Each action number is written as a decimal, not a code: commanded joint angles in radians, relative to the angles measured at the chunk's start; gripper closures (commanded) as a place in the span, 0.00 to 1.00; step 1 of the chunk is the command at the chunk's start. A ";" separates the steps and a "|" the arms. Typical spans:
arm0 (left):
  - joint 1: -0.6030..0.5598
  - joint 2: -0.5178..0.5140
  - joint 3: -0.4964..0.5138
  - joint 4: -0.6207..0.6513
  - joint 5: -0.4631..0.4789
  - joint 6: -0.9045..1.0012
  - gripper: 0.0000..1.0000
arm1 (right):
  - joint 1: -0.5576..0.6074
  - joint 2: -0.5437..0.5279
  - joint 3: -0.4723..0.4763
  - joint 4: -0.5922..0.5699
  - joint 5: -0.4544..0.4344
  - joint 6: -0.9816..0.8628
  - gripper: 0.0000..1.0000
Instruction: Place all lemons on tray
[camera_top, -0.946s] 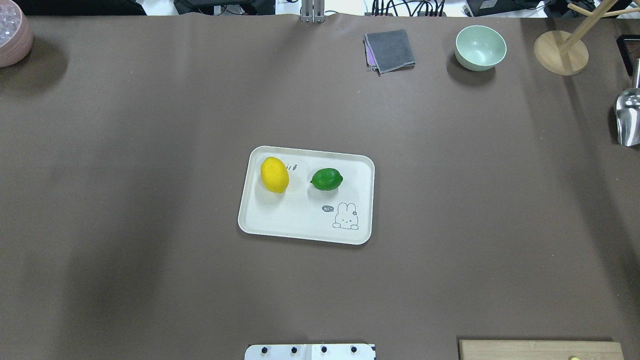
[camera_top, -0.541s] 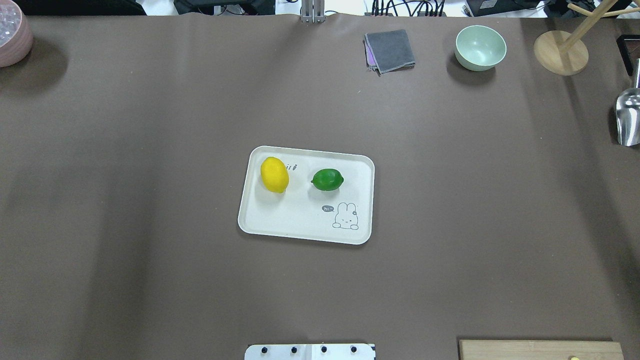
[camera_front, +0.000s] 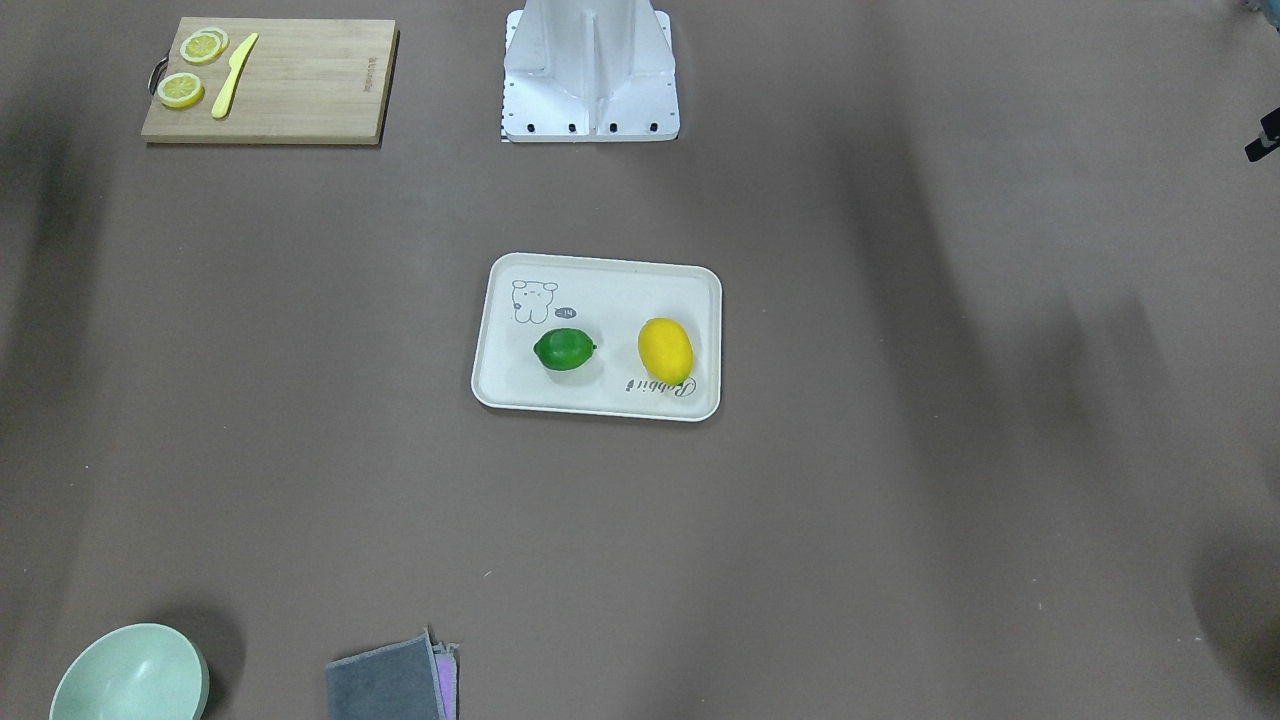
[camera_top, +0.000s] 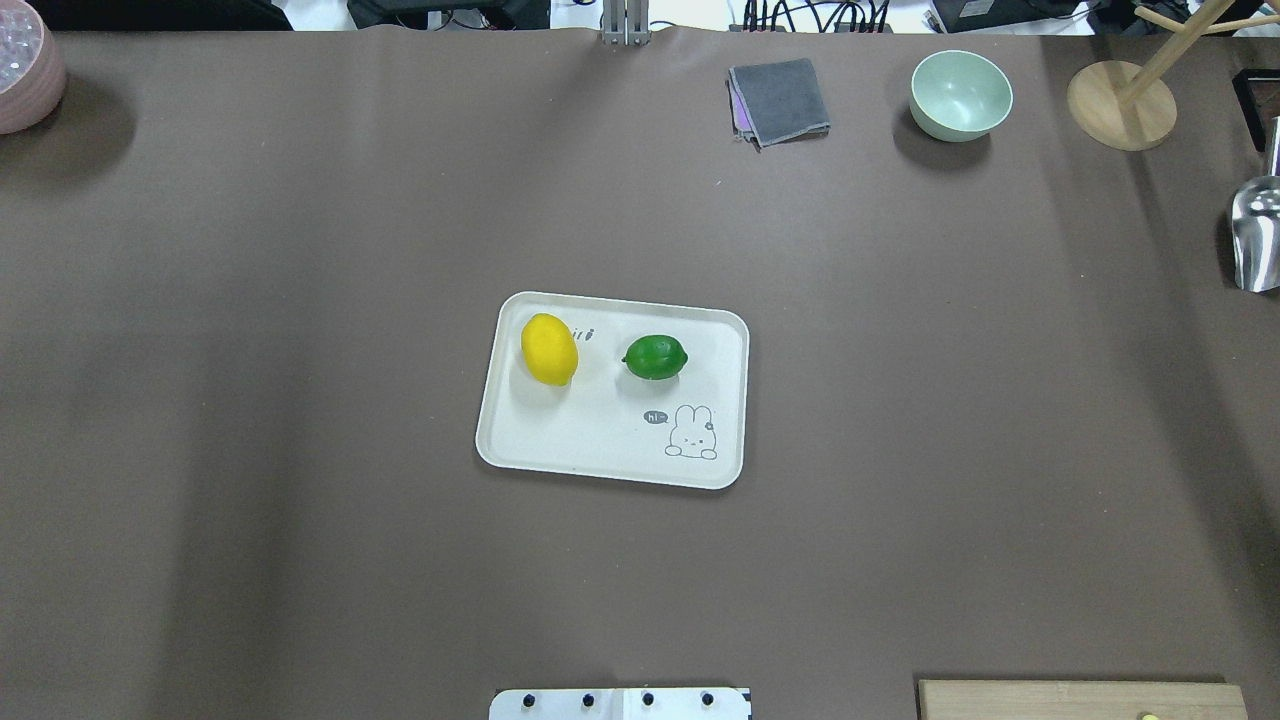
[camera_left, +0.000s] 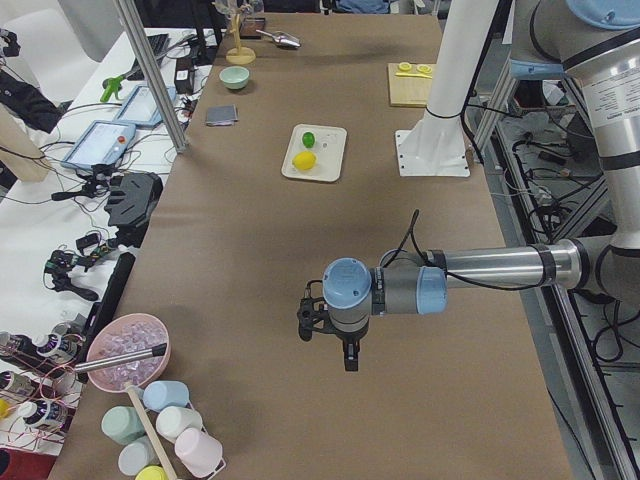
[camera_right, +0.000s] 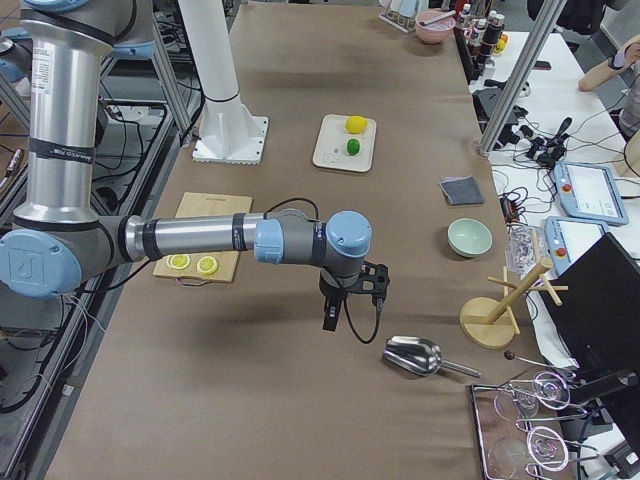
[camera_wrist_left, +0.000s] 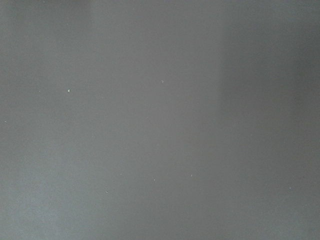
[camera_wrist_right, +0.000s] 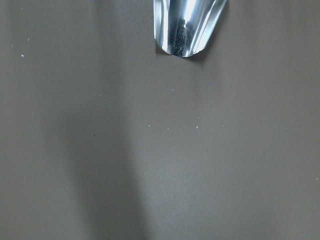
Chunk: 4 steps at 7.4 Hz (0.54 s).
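The yellow lemon (camera_top: 549, 349) and the green lemon (camera_top: 655, 357) both lie on the cream tray (camera_top: 600, 445) at the table's middle, apart from each other. They also show in the front view, the yellow lemon (camera_front: 666, 350) and the green lemon (camera_front: 565, 349) on the tray (camera_front: 600, 285). My left gripper (camera_left: 345, 352) hangs over bare table far from the tray, seen only in the left side view. My right gripper (camera_right: 330, 318) hangs near a metal scoop, seen only in the right side view. I cannot tell whether either is open or shut.
A wooden cutting board (camera_front: 300, 80) with lemon slices (camera_front: 181, 89) and a yellow knife (camera_front: 233, 75) lies near the robot base (camera_front: 590, 70). A mint bowl (camera_top: 961, 95), grey cloth (camera_top: 780, 100), wooden stand (camera_top: 1120, 105), metal scoop (camera_top: 1258, 235) and pink bowl (camera_top: 25, 70) stand at the table's edges.
The green lemon has not moved on the tray. Only my left gripper has moved.
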 joint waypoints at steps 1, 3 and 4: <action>-0.021 -0.007 0.000 0.072 0.005 0.012 0.02 | 0.000 0.001 0.001 0.000 0.000 0.000 0.00; -0.067 -0.009 0.006 0.074 0.012 0.068 0.02 | 0.000 0.001 0.001 0.000 0.000 0.000 0.00; -0.075 -0.009 0.004 0.074 0.012 0.068 0.02 | 0.000 0.001 0.003 0.000 0.000 0.000 0.00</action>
